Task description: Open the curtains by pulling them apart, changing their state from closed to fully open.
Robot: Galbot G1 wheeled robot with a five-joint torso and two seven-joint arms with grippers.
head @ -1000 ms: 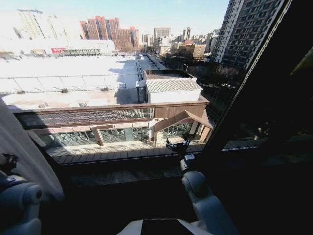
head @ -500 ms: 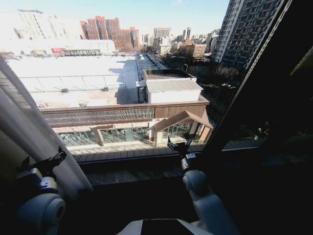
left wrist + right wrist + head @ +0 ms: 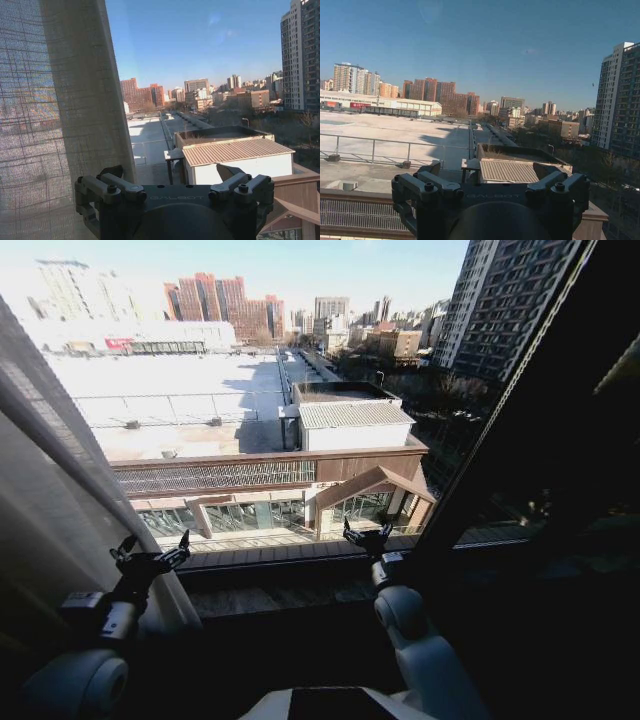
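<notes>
A sheer cream curtain [image 3: 45, 490] hangs along the window's left edge, its loose woven mesh pleated in vertical folds with daylight coming through. In the left wrist view the same curtain [image 3: 60, 110] covers the side next to the gripper, rooftops faintly visible through the weave. The left gripper [image 3: 150, 558] is raised just beside the curtain's inner edge, its black fingers spread wide with no fabric between them; whether a finger touches the cloth cannot be told. The right gripper [image 3: 368, 535] is held up at the middle of the sill [image 3: 280, 575], in front of bare glass, fingers also spread wide and holding nothing. A dark window frame [image 3: 520, 440] slants across the right side
</notes>
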